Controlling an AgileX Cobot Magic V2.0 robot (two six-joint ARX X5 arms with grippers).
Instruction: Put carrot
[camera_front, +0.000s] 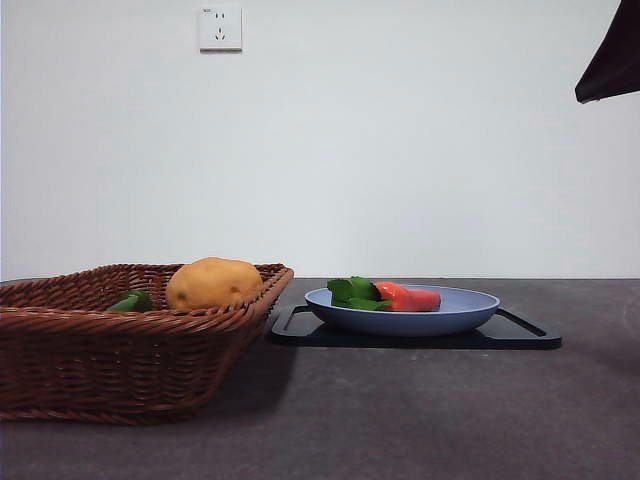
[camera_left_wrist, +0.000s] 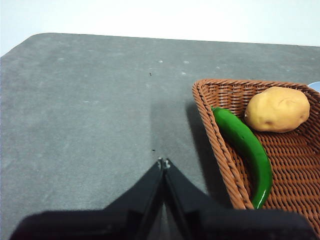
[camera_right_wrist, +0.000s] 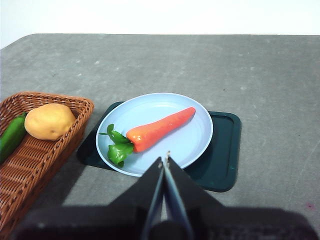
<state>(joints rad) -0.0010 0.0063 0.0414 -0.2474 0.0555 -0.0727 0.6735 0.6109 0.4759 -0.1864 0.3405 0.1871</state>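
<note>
- the carrot (camera_right_wrist: 160, 127) lies flat in the pale blue plate (camera_right_wrist: 197, 107), which sits on a dark tray (camera_right_wrist: 225, 150); by the look of it the carrot may already be where it belongs.
- its long axis runs slantwise across the plate: the green leaves (camera_right_wrist: 118, 146) point toward the wicker basket (camera_right_wrist: 75, 102), the thin tip points away from it.
- the right gripper (camera_right_wrist: 164, 159) hangs high up, short of the plate and to its right, with its jaws pressed together, holding nothing; the carrot lies well ahead of the tips and far below them.
- the left gripper (camera_left_wrist: 163, 163) is also pressed together and empty, over bare table just beside the basket; the right arm is plainly nearer the carrot.
- in the basket sit a potato (camera_left_wrist: 277, 109) and a long green pepper (camera_left_wrist: 245, 145), touching or nearly so.
- in the front view only a black tip shows at a top corner, the basket rim hides most of the pepper, and the plate rim cuts off the carrot's underside.
- the right gripper hangs well clear of the table; how high the left one hangs cannot be told.
</note>
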